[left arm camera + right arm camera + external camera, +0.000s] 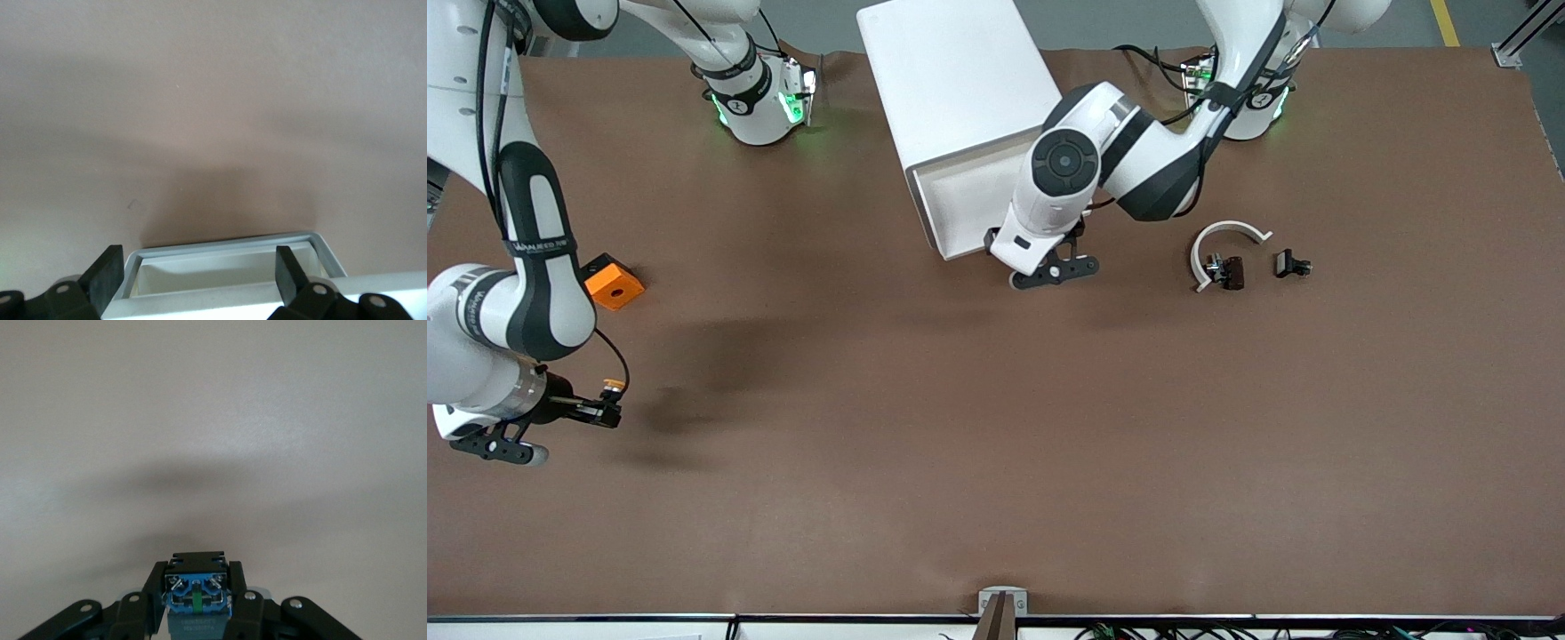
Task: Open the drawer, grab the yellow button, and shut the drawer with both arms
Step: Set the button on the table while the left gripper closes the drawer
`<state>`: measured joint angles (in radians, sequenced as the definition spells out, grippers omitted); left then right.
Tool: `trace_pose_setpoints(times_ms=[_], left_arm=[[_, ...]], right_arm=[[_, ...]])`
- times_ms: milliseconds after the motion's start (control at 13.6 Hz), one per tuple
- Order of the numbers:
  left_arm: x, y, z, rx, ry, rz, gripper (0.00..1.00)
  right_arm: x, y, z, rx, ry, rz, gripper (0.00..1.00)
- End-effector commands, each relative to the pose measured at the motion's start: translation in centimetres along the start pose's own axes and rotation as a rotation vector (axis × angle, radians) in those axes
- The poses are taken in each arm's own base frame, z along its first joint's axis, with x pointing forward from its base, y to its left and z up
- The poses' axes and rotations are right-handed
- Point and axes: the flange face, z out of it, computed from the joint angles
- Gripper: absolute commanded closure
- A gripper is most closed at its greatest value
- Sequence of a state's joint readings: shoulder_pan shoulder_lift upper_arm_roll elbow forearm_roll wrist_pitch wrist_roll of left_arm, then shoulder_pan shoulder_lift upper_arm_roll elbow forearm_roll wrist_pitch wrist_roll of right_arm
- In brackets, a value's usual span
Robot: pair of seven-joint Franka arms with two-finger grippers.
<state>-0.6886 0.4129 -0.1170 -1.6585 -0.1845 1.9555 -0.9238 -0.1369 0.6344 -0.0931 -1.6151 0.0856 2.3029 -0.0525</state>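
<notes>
The white cabinet (pixel 960 80) stands at the table's back middle with its drawer (pixel 969 200) pulled out toward the front camera. My left gripper (pixel 1049 267) is at the drawer's front edge. In the left wrist view it (pixel 198 277) is open, with one finger at each end of the drawer's front wall (pixel 227 250), and the inside that shows is bare. My right gripper (pixel 605 411) is over the table at the right arm's end, shut on the button (pixel 612 388). In the right wrist view its bluish base (pixel 197 595) sits between the pads (pixel 155 590).
An orange cube (pixel 614 284) with a hole lies by the right arm's forearm. A white arc (pixel 1227 233) with a dark clip (pixel 1227 271) and a second clip (pixel 1291 264) lie toward the left arm's end of the table.
</notes>
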Motion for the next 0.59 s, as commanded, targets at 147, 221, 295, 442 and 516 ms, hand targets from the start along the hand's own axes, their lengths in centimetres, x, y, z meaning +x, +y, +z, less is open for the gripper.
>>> trace_pose_setpoints(times_ms=[147,221,295,442,516], left_arm=[[-6.0,3.5,2.2,-0.033,-0.1,0.048,0.0],[-6.7,3.9,2.5,-0.042,-0.122,0.046,0.0],[-7.0,4.0,2.6,-0.04,-0.125,0.05,0.0],[-7.3,4.3,2.0,-0.05,-0.123,0.056,0.0],[-7.3,4.3,1.9,-0.052,-0.121,0.057,0.0]], right_arm=[[0.5,3.9,4.4,-0.012,0.034,-0.063,1.0],[0.5,4.1,4.9,-0.013,0.029,-0.06,1.0],[0.4,4.3,5.5,-0.014,0.025,-0.06,1.0],[0.1,4.7,6.8,-0.013,0.009,-0.051,1.0],[0.1,4.9,7.2,-0.012,0.005,-0.048,1.0]])
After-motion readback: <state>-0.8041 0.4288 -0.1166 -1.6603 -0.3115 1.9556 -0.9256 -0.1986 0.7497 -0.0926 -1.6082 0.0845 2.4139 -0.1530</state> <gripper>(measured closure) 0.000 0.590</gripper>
